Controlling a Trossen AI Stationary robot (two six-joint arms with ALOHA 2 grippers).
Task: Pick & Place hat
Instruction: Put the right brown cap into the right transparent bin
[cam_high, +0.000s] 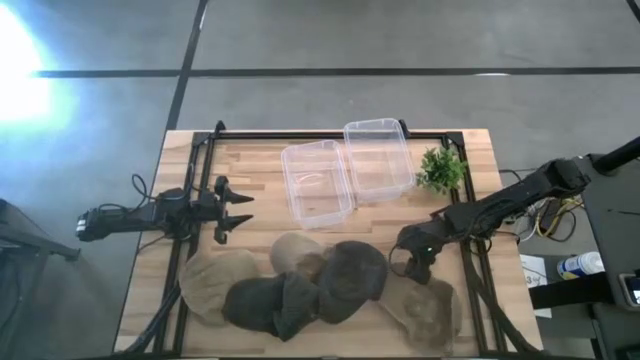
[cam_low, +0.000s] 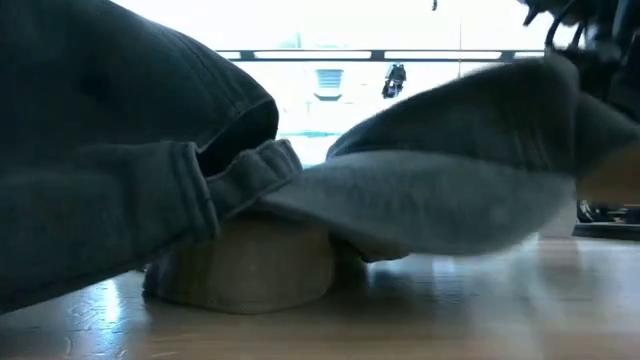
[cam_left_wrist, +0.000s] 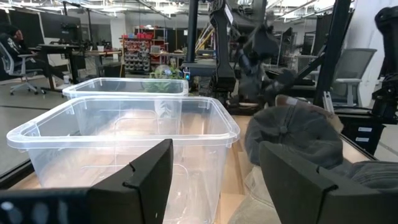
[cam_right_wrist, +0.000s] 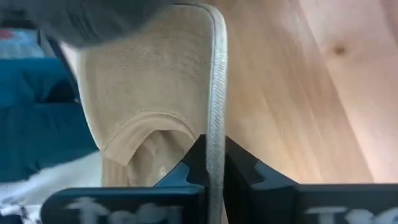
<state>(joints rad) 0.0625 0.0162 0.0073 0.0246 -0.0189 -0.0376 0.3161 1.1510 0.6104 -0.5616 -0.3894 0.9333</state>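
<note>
At the lower right of the high view, the right tool (cam_high: 412, 262) pinches the brim of the tan hat (cam_high: 432, 312) edge-on, likely to lift it toward the clear bins (cam_high: 320, 183), while the left tool (cam_high: 232, 210) waits open at left.

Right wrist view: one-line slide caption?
Right end effector shut on the edge of a tan hat's brim, above the wooden table.
</note>
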